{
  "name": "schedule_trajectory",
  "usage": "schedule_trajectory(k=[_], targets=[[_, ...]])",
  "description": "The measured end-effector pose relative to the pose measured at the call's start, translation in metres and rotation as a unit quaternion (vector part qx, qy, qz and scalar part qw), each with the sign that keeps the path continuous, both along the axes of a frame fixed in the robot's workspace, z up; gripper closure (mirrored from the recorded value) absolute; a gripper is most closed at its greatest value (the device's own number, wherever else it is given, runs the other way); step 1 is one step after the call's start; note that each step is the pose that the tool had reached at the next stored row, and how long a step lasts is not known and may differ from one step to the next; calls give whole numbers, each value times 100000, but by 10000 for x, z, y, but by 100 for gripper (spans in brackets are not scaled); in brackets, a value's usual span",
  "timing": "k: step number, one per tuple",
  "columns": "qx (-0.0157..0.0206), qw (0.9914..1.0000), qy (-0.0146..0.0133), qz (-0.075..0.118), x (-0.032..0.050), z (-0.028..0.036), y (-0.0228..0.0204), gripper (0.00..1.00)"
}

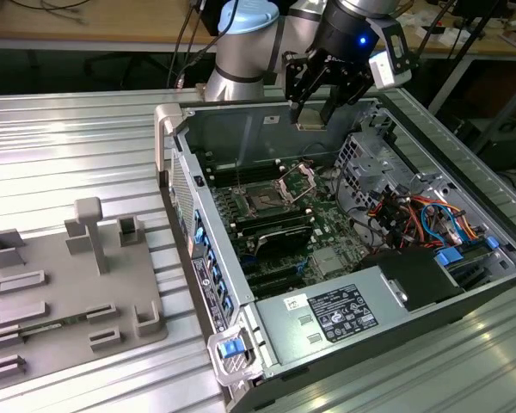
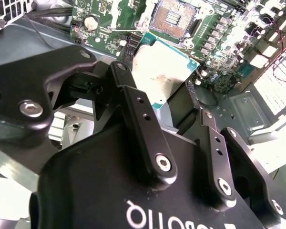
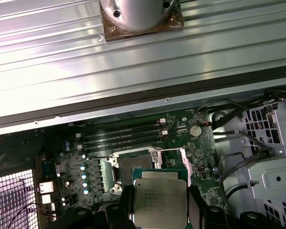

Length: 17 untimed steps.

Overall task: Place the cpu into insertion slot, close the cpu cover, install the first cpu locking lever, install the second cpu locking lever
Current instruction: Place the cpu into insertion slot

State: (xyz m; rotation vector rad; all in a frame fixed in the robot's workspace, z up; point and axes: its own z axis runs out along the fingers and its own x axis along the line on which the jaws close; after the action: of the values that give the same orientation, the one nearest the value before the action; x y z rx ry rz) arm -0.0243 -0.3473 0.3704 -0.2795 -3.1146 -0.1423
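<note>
In the exterior view the gripper [image 1: 312,110] hangs over the far side of the open computer case [image 1: 181,185], fingers pinching the cpu [image 1: 310,118] well above the empty insertion slot [image 1: 263,201], beside which the cpu cover [image 1: 297,179] stands raised. In the second wrist view black fingers [image 2: 139,117] clamp the cpu [image 2: 164,71] by opposite edges. In the first wrist view the cpu [image 3: 159,202] hovers near the bare insertion slot [image 3: 132,169]; I judge it is picked up but not yet inserted.

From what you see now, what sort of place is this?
Probably a robotics lab or test bench: an open computer case lies on a ribbed metal table, a robot arm holds the cpu above it, and cable-strewn desks stand behind.
</note>
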Motion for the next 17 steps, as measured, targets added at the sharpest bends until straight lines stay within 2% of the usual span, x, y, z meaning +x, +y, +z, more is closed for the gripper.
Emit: schedule_trajectory(k=[10,17], targets=[[-5,99943,3,-3389,-2,-2,0,45],[-7,99934,1,-3638,-2,-2,0,45]])
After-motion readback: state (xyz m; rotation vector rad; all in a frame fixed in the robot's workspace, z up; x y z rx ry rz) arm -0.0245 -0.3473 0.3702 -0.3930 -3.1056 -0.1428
